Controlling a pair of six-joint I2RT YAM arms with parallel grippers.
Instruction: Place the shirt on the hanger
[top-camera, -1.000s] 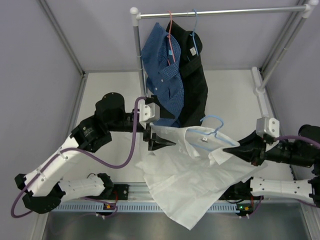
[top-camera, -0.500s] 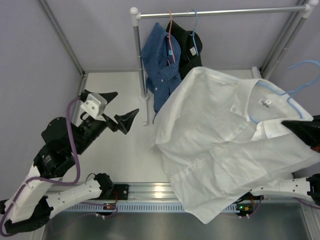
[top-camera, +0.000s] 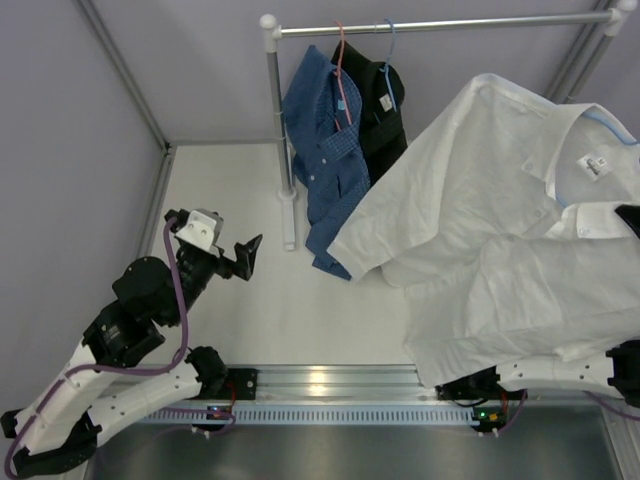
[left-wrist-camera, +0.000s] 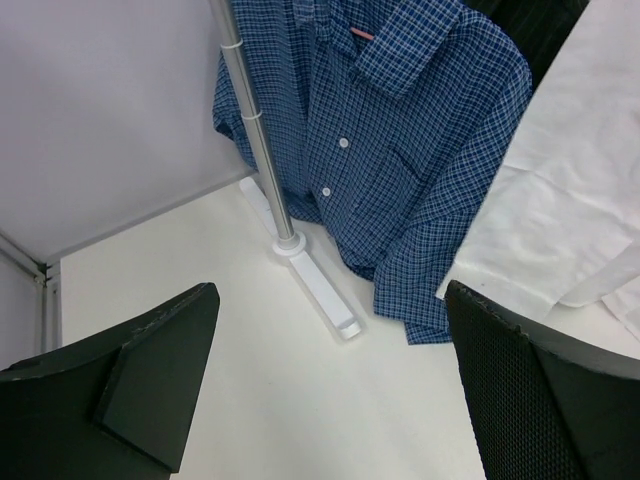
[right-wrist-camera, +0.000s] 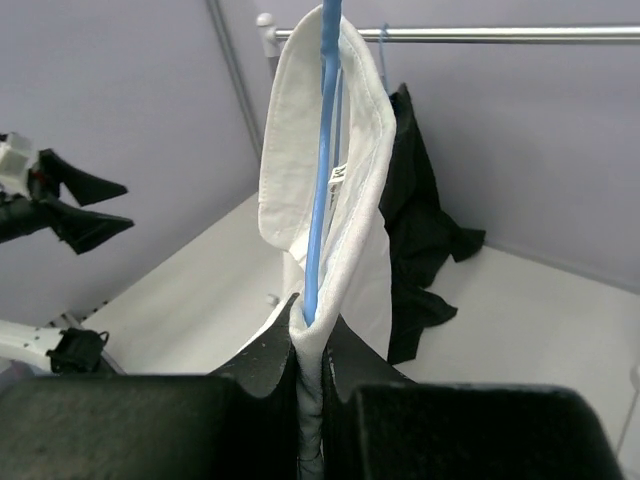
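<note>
Grip check: right jaws closed, left jaws wide

Right gripper (right-wrist-camera: 312, 325): jaws pressed together, pinching the wire of the hanger (right-wrist-camera: 322, 150) along with the collar fabric folded around it. The white shirt (top-camera: 500, 230) hangs off that grip, raised over the right side of the table (top-camera: 280, 300) and with most of the right arm out of frame in the top view.

Left gripper (left-wrist-camera: 330, 300): jaws spread wide, holding nothing, well apart from the white shirt. It faces the upright pole (left-wrist-camera: 255, 130) and the blue checked shirt (top-camera: 325, 150). The black shirt (top-camera: 385, 120) hangs beside that one on the rail (top-camera: 440, 24).
</note>
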